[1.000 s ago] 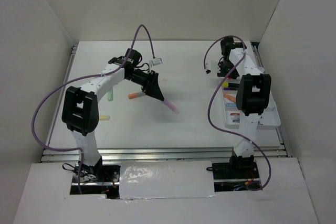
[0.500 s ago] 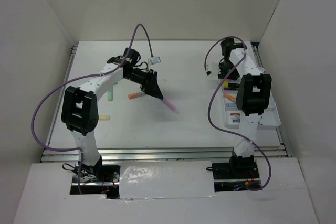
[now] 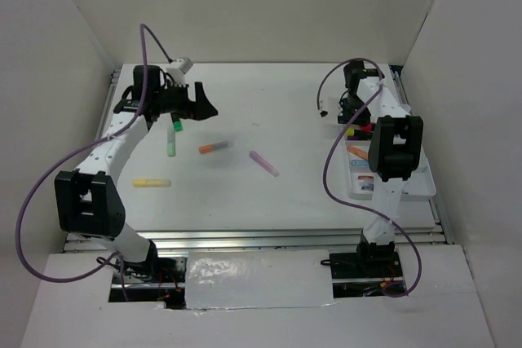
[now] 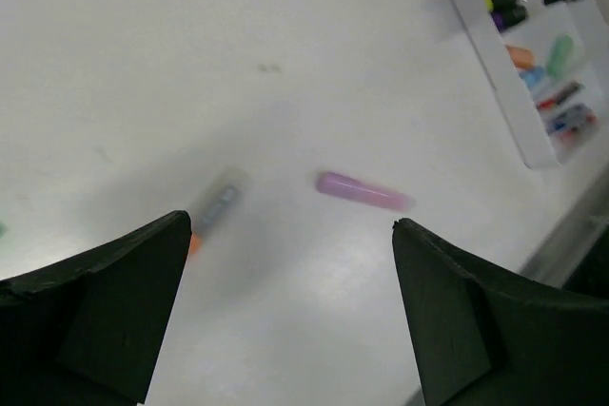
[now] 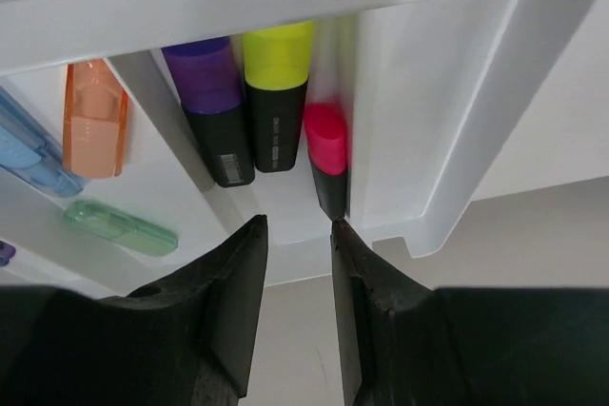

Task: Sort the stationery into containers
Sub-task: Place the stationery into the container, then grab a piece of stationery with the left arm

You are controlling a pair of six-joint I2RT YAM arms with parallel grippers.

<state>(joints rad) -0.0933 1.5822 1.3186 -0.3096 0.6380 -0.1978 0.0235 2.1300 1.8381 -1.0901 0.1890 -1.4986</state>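
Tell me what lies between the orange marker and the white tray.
Just the lilac marker, nearer the orange marker than the tray; top view shows it.

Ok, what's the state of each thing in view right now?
left gripper, jaws wide open, empty
right gripper, jaws slightly apart, empty
tray, partly filled
pink highlighter, lying in tray
purple marker, loose on table
orange marker, loose on table
green marker, loose on table
yellow marker, loose on table

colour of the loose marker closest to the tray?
Lilac. The marker shows best in the top external view.
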